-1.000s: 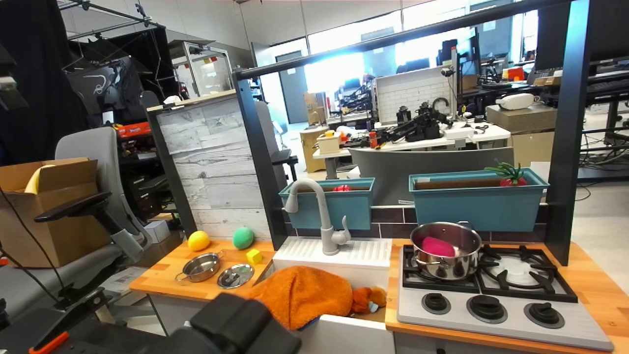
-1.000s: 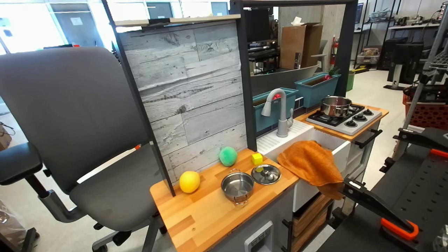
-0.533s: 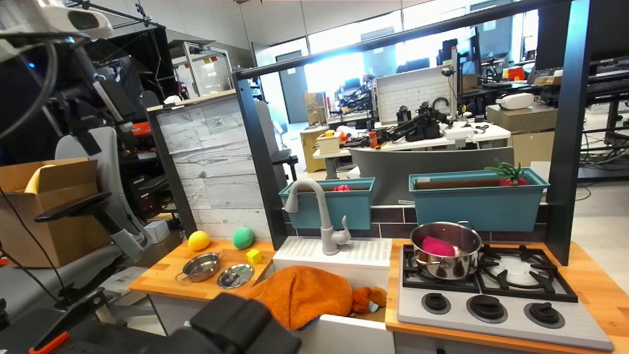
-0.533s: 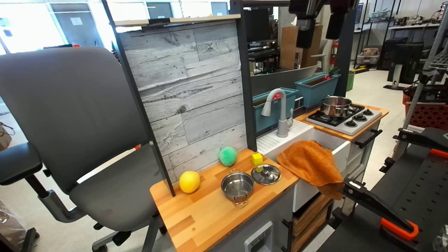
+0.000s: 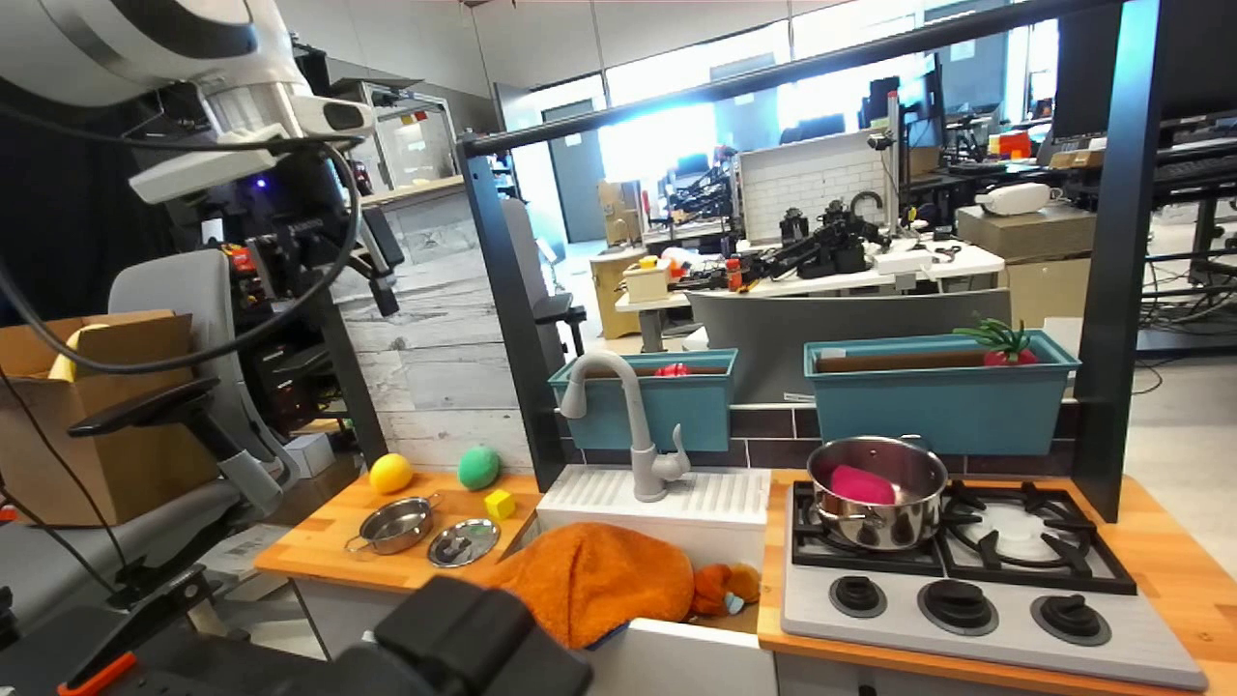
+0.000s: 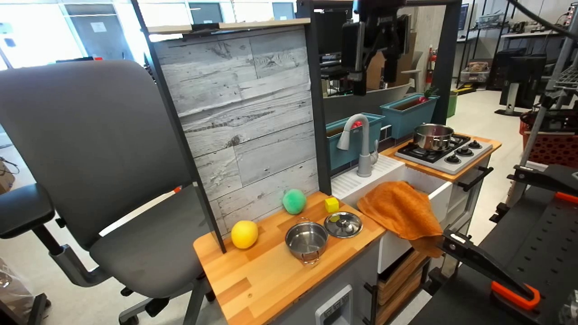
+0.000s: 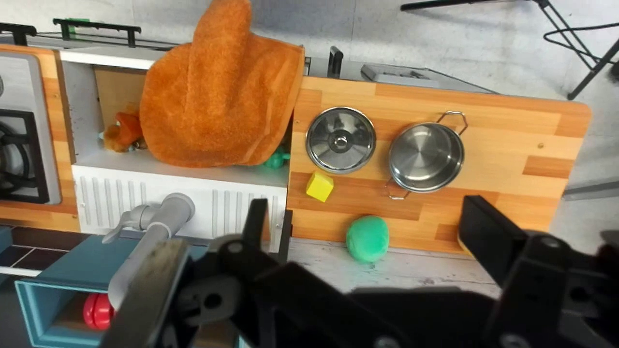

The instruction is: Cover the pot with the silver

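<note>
In both exterior views the pot (image 5: 891, 522), round and of shiny metal, is standing upright on the stove (image 5: 1014, 619) in the right part of the frame, its open mouth facing up; a magenta lump (image 5: 863, 485) is resting inside. The round silver lid (image 7: 341, 140) is lying flat, knob upward, on the worktop (image 7: 503, 159), just right of centre in the wrist view.

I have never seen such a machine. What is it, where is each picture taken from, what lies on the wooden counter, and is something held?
It is a robot arm with a two-fingered gripper. Two pictures come from outside; the third, from the arm, looks down past the fingers. The wooden counter carries a silver lid, small pot, yellow block, green ball and yellow ball. A larger pot holding a pink object stands on the stove. The open gripper holds nothing.
</note>
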Robot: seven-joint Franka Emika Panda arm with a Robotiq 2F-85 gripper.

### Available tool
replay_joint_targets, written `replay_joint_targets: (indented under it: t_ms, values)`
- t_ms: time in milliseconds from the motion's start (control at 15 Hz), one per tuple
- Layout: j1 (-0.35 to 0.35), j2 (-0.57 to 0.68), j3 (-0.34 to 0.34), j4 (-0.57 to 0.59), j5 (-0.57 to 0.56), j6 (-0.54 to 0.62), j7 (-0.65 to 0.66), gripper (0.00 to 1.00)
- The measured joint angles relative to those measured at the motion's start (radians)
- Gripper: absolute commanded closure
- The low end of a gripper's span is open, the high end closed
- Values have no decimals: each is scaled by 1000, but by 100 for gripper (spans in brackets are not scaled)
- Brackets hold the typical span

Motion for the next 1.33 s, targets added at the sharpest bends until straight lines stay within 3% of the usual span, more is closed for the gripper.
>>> replay_joint_targets:
  t_ms: [333, 733, 1333]
  values:
    - [24, 186, -10, 155, -31, -37, 7, 0]
    - [107, 341, -36, 275, -46, -16, 83, 0]
    - [156, 386, -99, 264, -70, 124, 126, 0]
